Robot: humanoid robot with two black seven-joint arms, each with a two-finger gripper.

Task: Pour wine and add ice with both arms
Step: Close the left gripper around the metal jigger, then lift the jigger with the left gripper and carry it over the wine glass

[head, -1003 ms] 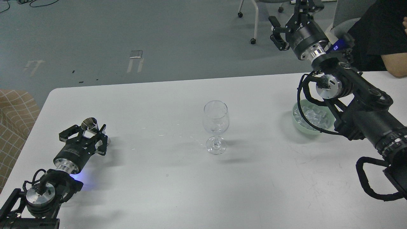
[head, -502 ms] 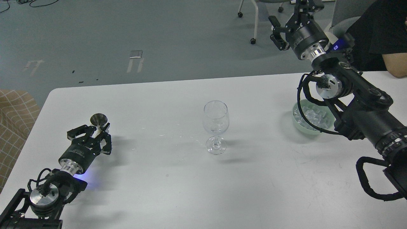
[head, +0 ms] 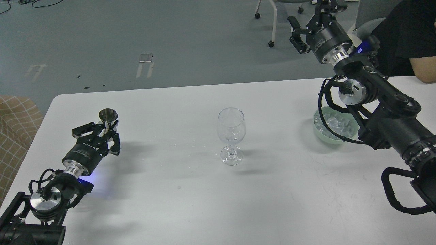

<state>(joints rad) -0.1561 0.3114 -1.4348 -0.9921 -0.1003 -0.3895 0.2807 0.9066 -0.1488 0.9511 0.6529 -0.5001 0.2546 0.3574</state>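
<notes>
Left gripper (head: 106,131) low over the white table (head: 177,190), fingers closed round the stem of a small metal jigger (head: 108,115), cup upright. Right gripper (head: 315,15) raised past the table's far edge, fingers spread, empty. Wine glass (head: 231,131) stands mid-table empty; ice in green bowl (head: 320,134) under right arm.

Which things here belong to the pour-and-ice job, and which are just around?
Job: metal jigger at the left gripper; wine glass; ice in green bowl; right gripper.

Around: rolling chair; seated person; checked cushion.
</notes>
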